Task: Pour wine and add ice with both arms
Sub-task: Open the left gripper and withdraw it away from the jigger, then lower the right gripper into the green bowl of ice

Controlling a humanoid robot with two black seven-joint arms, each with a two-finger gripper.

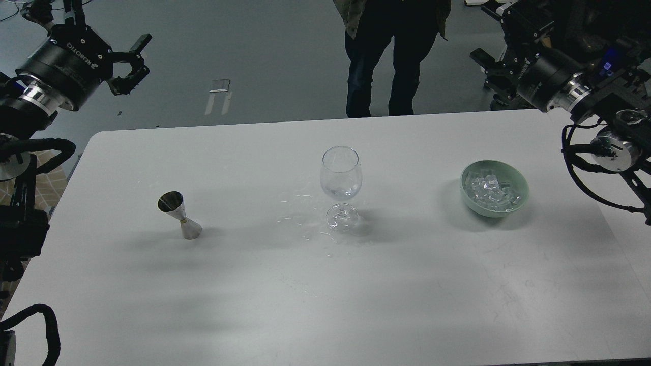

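Observation:
A clear stemmed wine glass (341, 185) stands upright at the table's middle, with a little clear wine (342, 192) at the bottom of its bowl. A steel jigger (179, 215) stands to its left. A pale green bowl (521, 195) to its right holds a heap of ice (491, 191). My left gripper (94, 28) is open and empty, raised beyond the table's far left corner, well away from the jigger. My right gripper (489, 38) is open and empty, raised beyond the far right edge, above and behind the bowl.
Clear droplets (304, 216) lie spilled on the white table (356, 305) left of the glass's foot. A person (391, 51) stands just beyond the far edge. My right arm's elbow and cables (605, 152) hang over the table's right side.

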